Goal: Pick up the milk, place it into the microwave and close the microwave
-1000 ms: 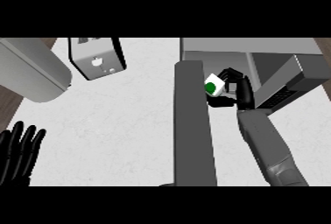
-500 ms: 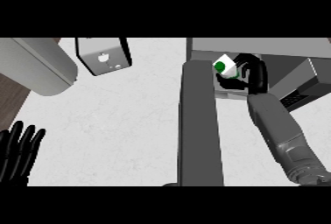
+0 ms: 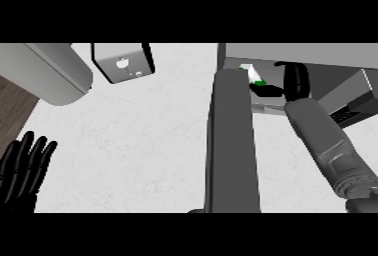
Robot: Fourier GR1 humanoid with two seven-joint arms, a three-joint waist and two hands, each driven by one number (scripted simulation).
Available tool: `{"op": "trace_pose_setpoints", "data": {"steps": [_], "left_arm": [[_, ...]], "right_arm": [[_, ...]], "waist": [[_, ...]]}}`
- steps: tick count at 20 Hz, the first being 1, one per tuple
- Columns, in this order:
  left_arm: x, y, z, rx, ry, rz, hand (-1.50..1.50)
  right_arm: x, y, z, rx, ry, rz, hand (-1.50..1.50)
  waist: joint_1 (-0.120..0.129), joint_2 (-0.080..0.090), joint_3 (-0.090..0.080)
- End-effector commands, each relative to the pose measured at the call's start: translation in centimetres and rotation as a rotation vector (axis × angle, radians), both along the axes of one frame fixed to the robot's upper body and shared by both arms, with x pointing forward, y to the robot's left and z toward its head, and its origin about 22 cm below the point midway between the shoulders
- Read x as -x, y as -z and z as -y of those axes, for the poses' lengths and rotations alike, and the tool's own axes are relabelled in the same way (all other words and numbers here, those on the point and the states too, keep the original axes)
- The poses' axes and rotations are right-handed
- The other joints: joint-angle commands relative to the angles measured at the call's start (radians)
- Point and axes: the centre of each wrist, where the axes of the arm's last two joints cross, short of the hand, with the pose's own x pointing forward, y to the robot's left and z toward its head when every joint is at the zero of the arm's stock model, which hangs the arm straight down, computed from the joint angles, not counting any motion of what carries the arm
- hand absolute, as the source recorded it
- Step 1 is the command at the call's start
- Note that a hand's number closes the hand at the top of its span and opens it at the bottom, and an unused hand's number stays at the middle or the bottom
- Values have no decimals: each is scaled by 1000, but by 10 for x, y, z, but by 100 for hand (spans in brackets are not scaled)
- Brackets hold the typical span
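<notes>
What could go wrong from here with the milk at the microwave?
1. The milk, released from the right hand, lies tipped inside the microwave, past the edge of the open door.
2. The right forearm runs alongside that door, so pulling out might knock it.
3. The left hand rests open at lower left, far from the door, so closing likely falls to the right.

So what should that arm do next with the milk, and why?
Probably leave the milk in the microwave and draw the hand out to close the door: the right hand, open and no longer holding it, is inside the opening, and the door stands open beside the forearm.
</notes>
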Motion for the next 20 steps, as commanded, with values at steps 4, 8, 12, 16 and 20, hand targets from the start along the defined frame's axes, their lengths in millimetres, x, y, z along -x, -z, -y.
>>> {"op": "trace_pose_setpoints", "data": {"steps": [4, 8, 12, 16, 20], "left_arm": [[-3, 9, -5, -26, 27, -9, -150], [2, 4, 8, -27, 11, 4, -150], [5, -4, 5, -46, 12, 6, -150], [4, 5, 12, -44, 0, 0, -150], [6, 4, 6, -47, 17, -4, -150]], "right_arm": [[-7, -5, -41, 23, -80, -62, -150], [-7, -6, -32, 6, -88, -64, -150], [-5, -3, -48, -34, -32, -28, -150], [-7, -8, -20, -26, -10, -6, -150], [-3, -2, -18, -58, 40, 27, -150]], "waist": [[4, -2, -1], [-3, -5, 0], [-5, -6, 0], [-14, -6, 0], [-15, -8, 0]]}}
